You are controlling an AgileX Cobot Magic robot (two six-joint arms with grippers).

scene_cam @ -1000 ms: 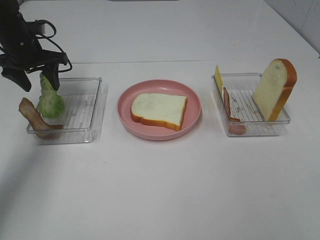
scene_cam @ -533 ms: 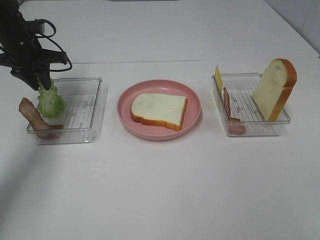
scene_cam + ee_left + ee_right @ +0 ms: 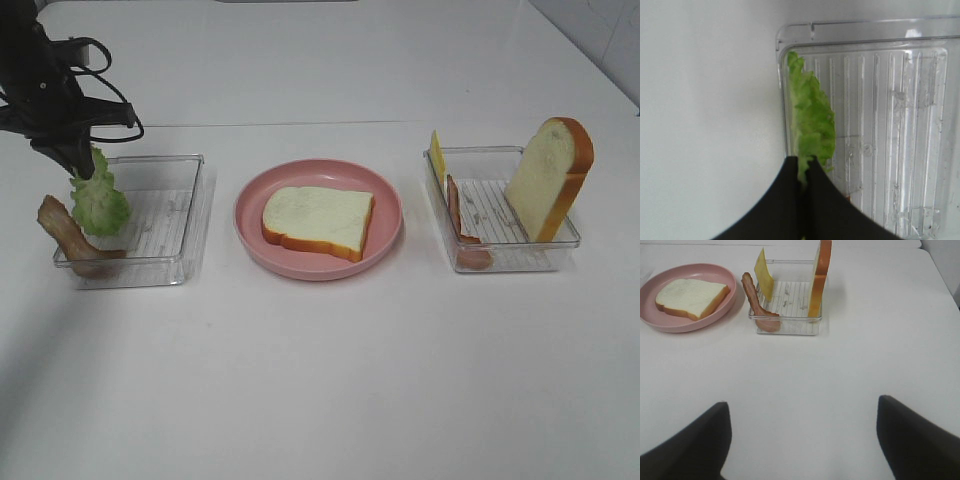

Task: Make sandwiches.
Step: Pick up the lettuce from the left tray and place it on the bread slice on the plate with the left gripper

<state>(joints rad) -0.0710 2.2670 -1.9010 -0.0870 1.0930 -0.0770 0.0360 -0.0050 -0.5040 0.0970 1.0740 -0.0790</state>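
Observation:
My left gripper (image 3: 76, 162) is shut on the top edge of a green lettuce leaf (image 3: 98, 203), which stands inside the left clear tray (image 3: 170, 268). In the left wrist view the fingers (image 3: 790, 180) pinch the lettuce (image 3: 810, 120). A brown bacon strip (image 3: 65, 235) leans on that tray's left wall. One bread slice (image 3: 318, 220) lies flat on the pink plate (image 3: 250, 215). The right tray (image 3: 500, 262) holds a second bread slice (image 3: 548, 178) on edge, a yellow cheese square (image 3: 437, 155) and a bacon strip (image 3: 458, 218). My right gripper (image 3: 802, 440) is open, well short of that tray.
The white table (image 3: 320, 380) ends at a back edge behind a seam. A black cable (image 3: 110, 95) loops off the left arm. In the right wrist view the plate (image 3: 670, 322) lies beside the right tray (image 3: 785, 325).
My left gripper closed on the lettuce's top but has not lifted it yet; the leaf still stands in the left tray. Nothing else moved.

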